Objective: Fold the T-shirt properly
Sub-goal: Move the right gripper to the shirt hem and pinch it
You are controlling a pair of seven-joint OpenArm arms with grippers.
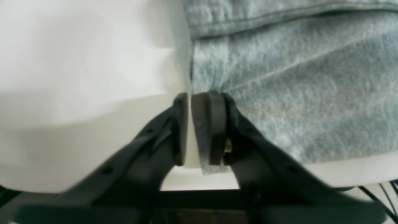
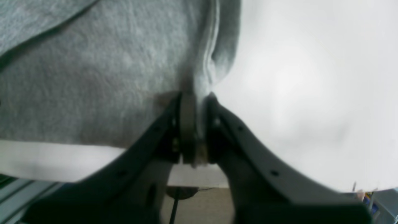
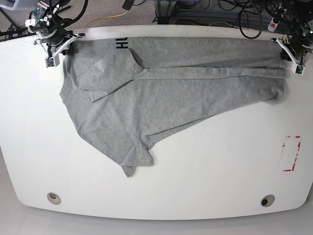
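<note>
Your surface is a wide white top, and most of its near half is covered by the T-shirt, which lies flat along the near edge with its length running side to side. One long fold is already in: a strip of the near side is turned over away from you, leaving a crease across the middle, and a sleeve still sticks out on the far side away from you. The black lettering peeks out by the near edge, at your right arm's end.

Your right hand is just opening on the edge of the grey cloth; the wrist view shows fabric still between its pads. Your left hand is likewise opening on the shirt's edge at the opposite end, with a thin layer of fabric still between the pads.

By my reading you are early to midway: one lengthwise fold is done, the far side and loose sleeve still need folding in, and the crosswise folds remain.
</note>
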